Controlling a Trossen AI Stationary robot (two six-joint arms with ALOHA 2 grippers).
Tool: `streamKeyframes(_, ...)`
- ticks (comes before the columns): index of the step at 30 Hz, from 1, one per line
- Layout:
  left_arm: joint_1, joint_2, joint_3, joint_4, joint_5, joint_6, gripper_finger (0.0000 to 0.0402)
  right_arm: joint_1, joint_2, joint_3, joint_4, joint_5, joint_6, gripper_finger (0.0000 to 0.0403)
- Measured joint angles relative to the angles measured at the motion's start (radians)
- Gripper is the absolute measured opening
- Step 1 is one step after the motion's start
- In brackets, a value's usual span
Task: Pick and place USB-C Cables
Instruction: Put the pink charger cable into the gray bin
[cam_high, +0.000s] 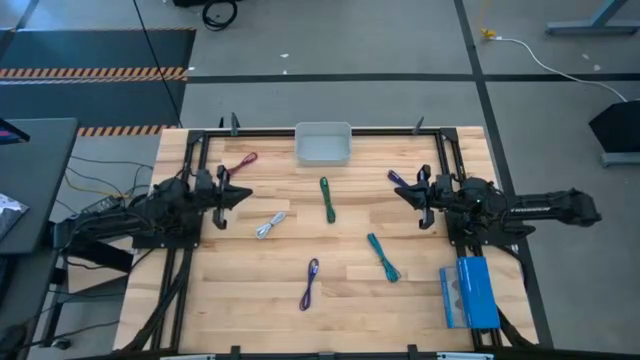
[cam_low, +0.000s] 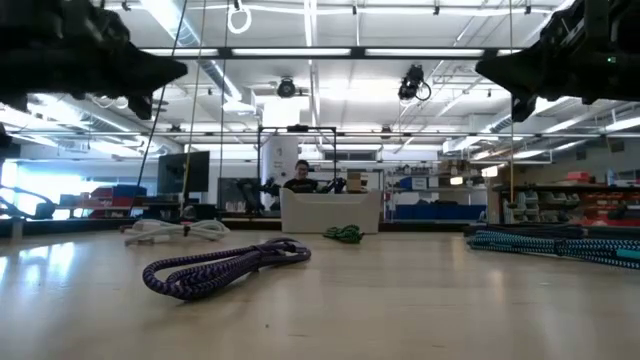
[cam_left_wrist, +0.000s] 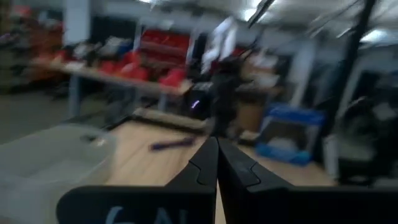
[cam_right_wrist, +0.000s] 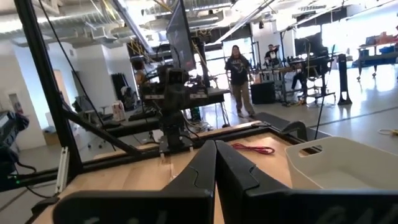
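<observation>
Six little cable bundles are scattered over the wooden surface, none in the grey bin at the far edge yet, so I'd say nothing's been placed. From above: the magenta cable near the left arm, the white-grey cable beside it toward the middle, the green cable dead center just below the bin, the teal cable lower right, one purple-blue cable near the front edge, and another purple cable right by the right arm.

The left arm is moving and the right is nearly still, both raised off the wood, which looks like a ready pose with the spread-out cables as separate targets. The left claw and right claw both have their fingers pressed together, holding nothing; the wrist cams make that clear.

The table-level cam shows the front purple-blue cable lying loose and folded, which the overhead flattens. The overhead and left wrist cams both show a blue box at the front right.
</observation>
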Motion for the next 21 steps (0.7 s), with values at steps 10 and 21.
streamKeyframes(10,0.154,0.407,0.573,-0.795,-0.484,0.176,0.0018,0.000,0.130,0.000,0.120,-0.017,-0.026,0.0012)
streamKeyframes(21,0.415,0.964,0.750,-1.012,-0.375,0.165,0.0187,0.000,0.197,0.000,0.127,-0.138,-0.042,0.0046)
